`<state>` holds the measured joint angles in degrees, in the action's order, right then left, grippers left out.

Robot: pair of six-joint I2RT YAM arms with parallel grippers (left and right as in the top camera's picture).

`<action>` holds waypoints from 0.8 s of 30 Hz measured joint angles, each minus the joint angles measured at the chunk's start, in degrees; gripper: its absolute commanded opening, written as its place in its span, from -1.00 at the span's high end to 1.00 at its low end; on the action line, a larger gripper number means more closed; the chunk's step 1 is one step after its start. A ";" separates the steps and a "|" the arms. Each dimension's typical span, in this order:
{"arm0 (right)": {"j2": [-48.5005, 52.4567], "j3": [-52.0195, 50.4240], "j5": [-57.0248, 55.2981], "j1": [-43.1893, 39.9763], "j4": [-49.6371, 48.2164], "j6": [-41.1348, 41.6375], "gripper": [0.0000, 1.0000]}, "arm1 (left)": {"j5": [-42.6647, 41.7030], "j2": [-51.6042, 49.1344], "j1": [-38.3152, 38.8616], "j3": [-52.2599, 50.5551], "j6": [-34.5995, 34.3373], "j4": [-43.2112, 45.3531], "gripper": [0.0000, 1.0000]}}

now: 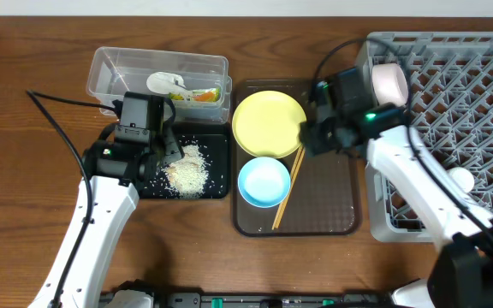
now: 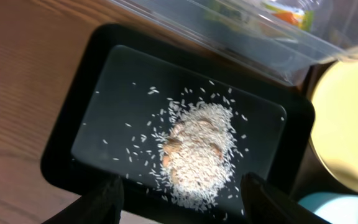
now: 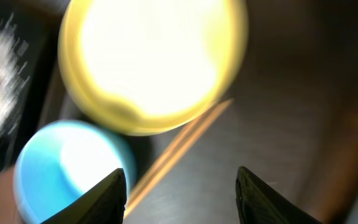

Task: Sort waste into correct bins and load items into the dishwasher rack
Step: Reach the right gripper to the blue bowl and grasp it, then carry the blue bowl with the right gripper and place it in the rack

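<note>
A heap of rice grains (image 1: 187, 171) (image 2: 197, 152) lies in the black tray (image 1: 221, 145) (image 2: 73, 118). The clear tub (image 1: 109, 64) (image 2: 241, 37) behind it holds a white scrap (image 1: 165, 83) and the green-and-orange wrapper (image 1: 205, 95). My left gripper (image 2: 182, 199) is open above the tray's near edge. The yellow plate (image 1: 268, 122) (image 3: 154, 59), light blue bowl (image 1: 264, 181) (image 3: 61, 168) and chopsticks (image 1: 288, 186) (image 3: 179, 149) rest on the brown tray (image 1: 328, 197). My right gripper (image 3: 182, 193) is open above the chopsticks. The pinkish-white bowl (image 1: 389, 81) and white cup (image 1: 461, 180) sit in the grey rack (image 1: 469, 111).
Black cables run from both arms across the table. The rack stands right next to the brown tray's right edge. Bare wooden table lies to the left and front.
</note>
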<state>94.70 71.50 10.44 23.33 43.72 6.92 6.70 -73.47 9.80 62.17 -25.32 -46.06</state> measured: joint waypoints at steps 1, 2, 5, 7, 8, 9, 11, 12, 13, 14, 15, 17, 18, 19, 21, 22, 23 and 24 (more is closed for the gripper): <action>0.70 -0.37 0.81 0.90 0.24 0.13 -0.07 | 0.46 0.00 0.00 0.00 -0.44 0.00 -0.27; 1.73 -0.83 1.66 2.14 0.44 0.31 -0.06 | 1.01 0.00 0.00 0.00 -0.66 -0.02 -0.27; 4.44 -1.86 2.69 4.81 0.63 1.40 0.00 | 1.49 0.00 0.00 0.00 -1.25 -0.02 -0.27; 6.75 -2.36 2.67 6.54 0.68 2.80 0.07 | 1.68 0.00 0.00 0.00 -1.51 -0.04 -0.27; 7.69 -2.51 2.67 7.10 0.63 3.23 0.19 | 1.81 0.00 0.00 -0.02 -1.68 -0.04 -0.27; 8.92 -2.64 2.67 7.85 0.59 3.78 0.46 | 1.86 0.00 0.00 0.00 -1.70 -0.02 -0.28; 10.73 -2.75 2.69 8.79 0.28 4.55 0.96 | 1.88 0.00 0.00 0.00 -1.75 -0.02 -0.27; 11.37 -2.80 2.64 8.94 -0.07 4.81 0.97 | 1.86 0.00 0.00 0.00 -1.75 -0.02 -0.28; 11.72 -2.86 2.64 9.07 -0.33 5.18 0.98 | 1.86 0.00 0.00 0.00 -1.77 -0.02 -0.28; 11.78 -2.91 2.54 9.14 -0.66 5.46 0.98 | 1.88 0.00 0.00 -0.02 -1.79 -0.02 -0.28; 11.74 -2.91 2.12 9.09 -0.79 5.88 0.98 | 1.86 0.00 0.00 -0.02 -1.84 -0.02 -0.27; 11.52 -2.49 0.37 8.83 -0.87 6.29 0.98 | 1.88 0.00 0.00 0.00 -1.86 -0.02 -0.28; 11.34 -2.10 -0.37 8.57 -0.85 6.40 0.98 | 1.86 0.00 0.00 0.00 -1.86 -0.02 -0.28; 10.86 -1.44 -1.92 7.96 -0.76 6.54 0.98 | 1.86 0.00 0.00 0.00 -1.88 -0.04 -0.27; 8.76 0.00 -5.33 6.25 -0.76 6.67 0.98 | 1.88 0.00 0.00 0.00 -1.88 -0.02 -0.28; 7.34 0.76 -7.30 5.16 -1.01 6.73 0.98 | 1.86 0.00 0.00 0.00 -1.88 -0.07 -0.28; 5.77 1.53 -9.42 4.04 -1.73 6.73 0.98 | 1.86 0.00 0.00 0.00 -1.88 -0.04 -0.27; 3.65 2.16 -12.63 2.51 -3.26 6.73 0.98 | 1.88 0.00 0.00 0.00 -1.88 -0.04 -0.28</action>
<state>98.35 73.67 -2.20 25.85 40.47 13.65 8.58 -73.47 9.80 62.17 -27.20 -46.11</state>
